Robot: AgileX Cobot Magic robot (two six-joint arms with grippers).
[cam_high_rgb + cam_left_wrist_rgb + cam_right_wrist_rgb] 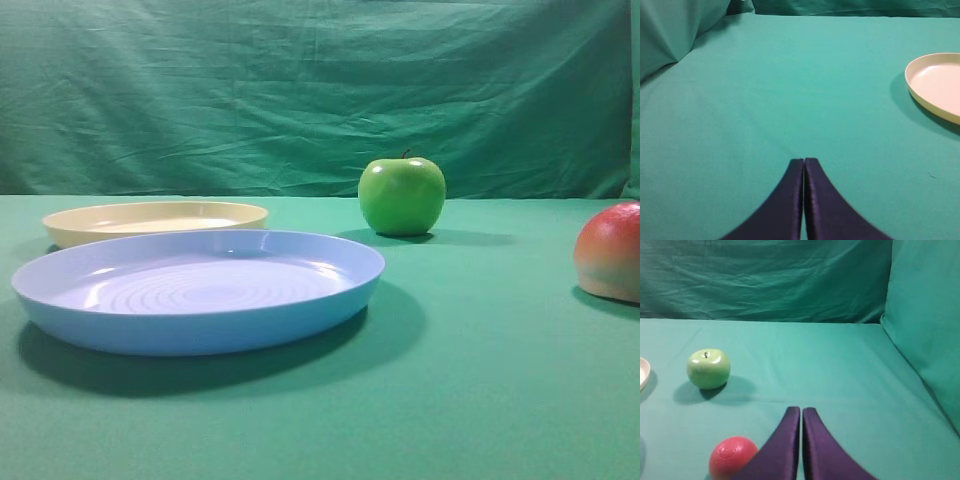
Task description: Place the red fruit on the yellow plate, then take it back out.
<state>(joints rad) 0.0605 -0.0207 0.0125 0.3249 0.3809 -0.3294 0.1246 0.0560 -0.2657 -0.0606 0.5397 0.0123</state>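
Note:
The red fruit rests on the green cloth at the right edge of the high view. In the right wrist view the red fruit lies low on the left, just beside my shut right gripper, which holds nothing. The pale yellow plate stands at the back left, empty. Its rim also shows as the yellow plate at the right edge of the left wrist view. My left gripper is shut and empty, well to the left of that plate.
A larger light-blue plate with a ringed centre sits in front of the yellow one. A green apple stands behind the middle, seen too as the green apple. A green cloth backdrop hangs behind, and raised cloth folds flank both sides.

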